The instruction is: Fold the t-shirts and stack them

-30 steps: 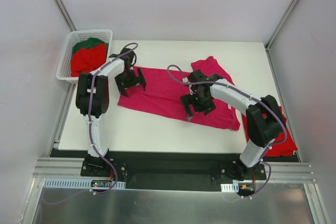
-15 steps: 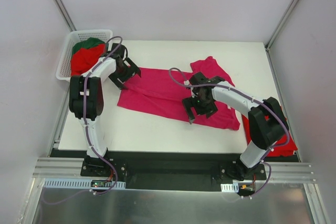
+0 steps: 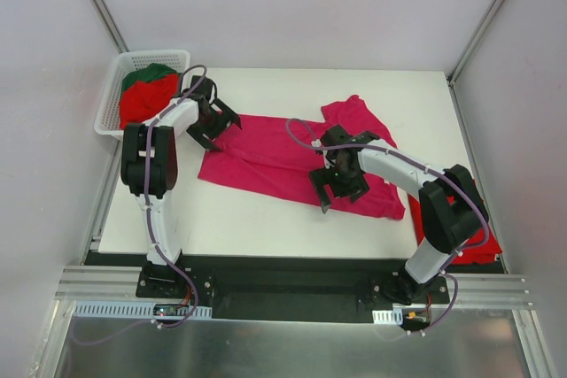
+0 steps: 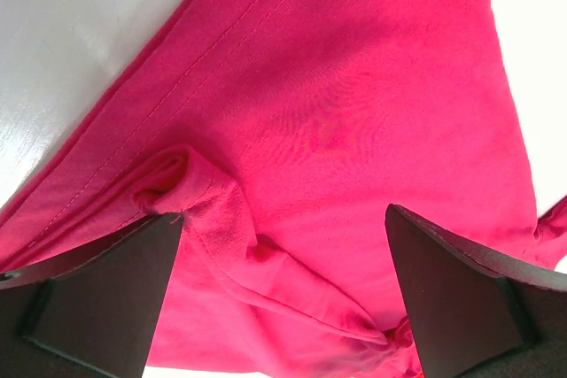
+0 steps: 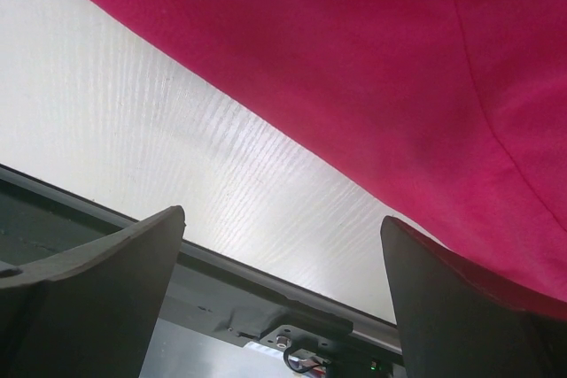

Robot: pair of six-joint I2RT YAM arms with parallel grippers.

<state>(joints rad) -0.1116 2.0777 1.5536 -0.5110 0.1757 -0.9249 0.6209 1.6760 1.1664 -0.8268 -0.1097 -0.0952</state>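
Now my left gripper [image 3: 215, 126] gapes empty over the magenta-pink t-shirt [image 3: 266, 152] at ten o'clock; my right gripper [image 3: 335, 187] likewise at five.

No legible text or labels.

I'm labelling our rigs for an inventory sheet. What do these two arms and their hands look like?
Both the left arm and right arm have white links with bulky black joint housings. A thin purple-grey cable runs loosely along each one. The left hand and right hand are black, each with two broad wedge-shaped fingers. No markings are readable.
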